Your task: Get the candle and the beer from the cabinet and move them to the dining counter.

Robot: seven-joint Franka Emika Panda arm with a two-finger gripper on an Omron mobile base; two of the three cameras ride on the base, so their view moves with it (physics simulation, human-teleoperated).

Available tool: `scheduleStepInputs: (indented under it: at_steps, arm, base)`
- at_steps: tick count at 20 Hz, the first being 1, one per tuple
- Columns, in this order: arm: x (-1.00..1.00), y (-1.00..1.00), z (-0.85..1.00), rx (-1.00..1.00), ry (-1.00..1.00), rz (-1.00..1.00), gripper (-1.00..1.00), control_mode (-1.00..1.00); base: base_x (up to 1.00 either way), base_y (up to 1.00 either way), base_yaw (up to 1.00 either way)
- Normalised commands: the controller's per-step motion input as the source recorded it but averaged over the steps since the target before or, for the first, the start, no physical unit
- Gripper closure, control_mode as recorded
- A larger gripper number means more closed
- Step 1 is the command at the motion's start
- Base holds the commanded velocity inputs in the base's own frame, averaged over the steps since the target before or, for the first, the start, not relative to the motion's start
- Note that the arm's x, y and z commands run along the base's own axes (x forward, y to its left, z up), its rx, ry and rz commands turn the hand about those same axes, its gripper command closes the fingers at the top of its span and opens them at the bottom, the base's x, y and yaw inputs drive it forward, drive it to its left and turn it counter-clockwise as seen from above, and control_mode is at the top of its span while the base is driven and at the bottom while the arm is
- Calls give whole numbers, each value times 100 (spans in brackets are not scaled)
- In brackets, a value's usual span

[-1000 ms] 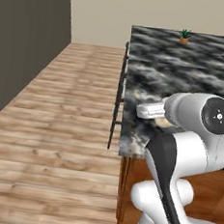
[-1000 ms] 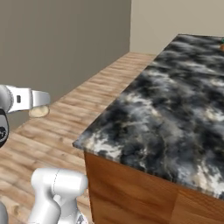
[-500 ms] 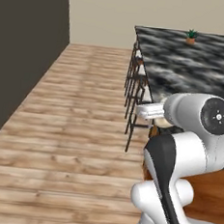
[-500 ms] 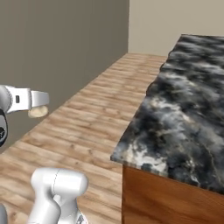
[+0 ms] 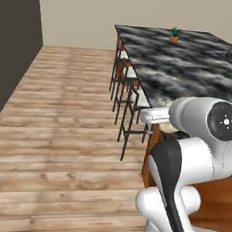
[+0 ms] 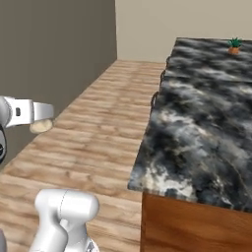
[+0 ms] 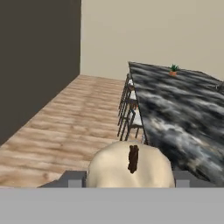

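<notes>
Between the jaws sits the candle point(image 7: 130, 166), a stubby cream-white lump with a dark wick on top. The gripper point(image 7: 130, 177) is clamped on it, the jaws standing partly apart at the candle's width, one grey fingertip point(image 7: 72, 178) showing on each side of the wax. From the right base view, the candle point(image 6: 41, 126) hangs just under the white hand point(image 6: 29, 111), clear of the floor point(image 6: 98, 128) below it. From the left base view, a small cream edge of the candle point(image 5: 168, 127) shows under the hand point(image 5: 156, 115), close to the near corner of the dining counter point(image 5: 192, 70).

Ahead of the jaws and to their right, the dining counter point(image 7: 183, 109) stretches away, its black-and-grey veined top bare near the gripper. Far beyond the jaws, on the counter's distant end, stands a small potted plant point(image 7: 173, 70). Stools point(image 7: 130, 109) with dark frames line the counter's edge just ahead of the jaws. Ahead and to the left of the jaws lies open wooden floor, bounded by a dark wall point(image 7: 35, 61).
</notes>
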Motion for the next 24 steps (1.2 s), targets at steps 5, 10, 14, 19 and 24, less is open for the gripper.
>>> scheduleStepInputs:
  at_steps: [5,10,14,19,24]
  arm:
    - [0,0,0,0,0,0,100,100]
    - [0,0,0,0,0,0,100,100]
    - [0,0,0,0,0,0,100,100]
    - [0,0,0,0,0,0,100,100]
    - [0,0,0,0,0,0,100,100]
  base:
    - [54,46,-43]
    - [38,72,-49]
    - [35,72,-50]
    - [50,70,-50]
    - [65,68,-49]
